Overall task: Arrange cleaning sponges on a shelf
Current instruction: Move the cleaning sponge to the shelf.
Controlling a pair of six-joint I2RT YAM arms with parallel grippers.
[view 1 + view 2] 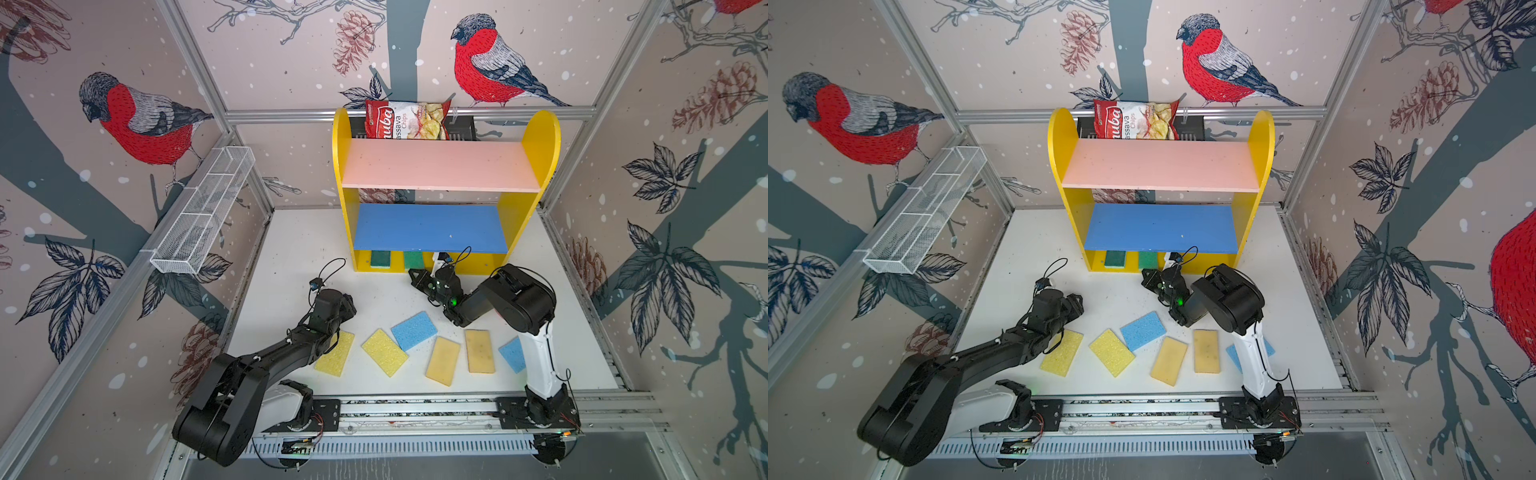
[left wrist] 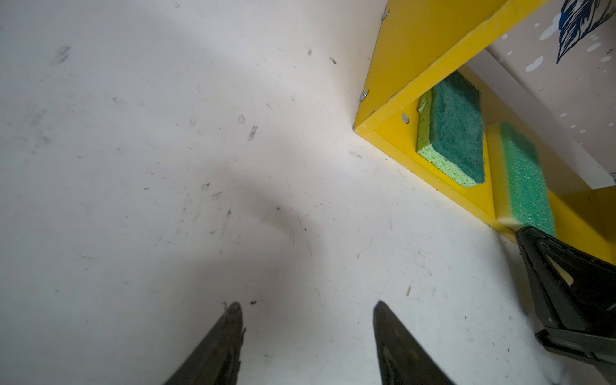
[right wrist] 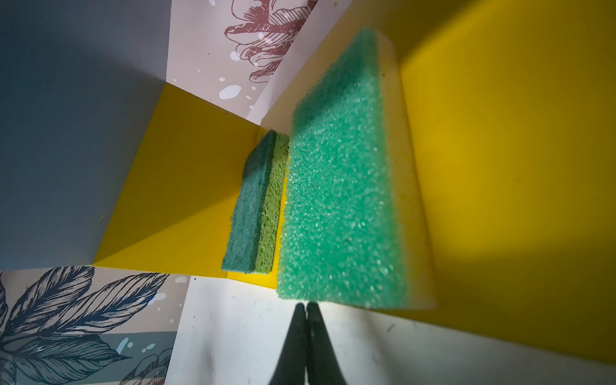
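A three-tier shelf with yellow sides, a pink top board and a blue middle board (image 1: 440,166) stands at the far side of the white tabletop (image 1: 374,291). In both top views the blue board hides most of its yellow base. The right wrist view shows a dark green scouring sponge (image 3: 248,206) lying there, with a light green foam sponge (image 3: 340,200) just beside it on the right.

The right pincer (image 3: 306,308), tips together, sits at the light green sponge's near edge. The left pincer (image 2: 306,304), fingers apart, hovers over bare tabletop.

Only the top views show two bright yellow sponges (image 1: 384,352), two tan sponges (image 1: 480,351) and two light blue sponges (image 1: 414,330) along the near tabletop.
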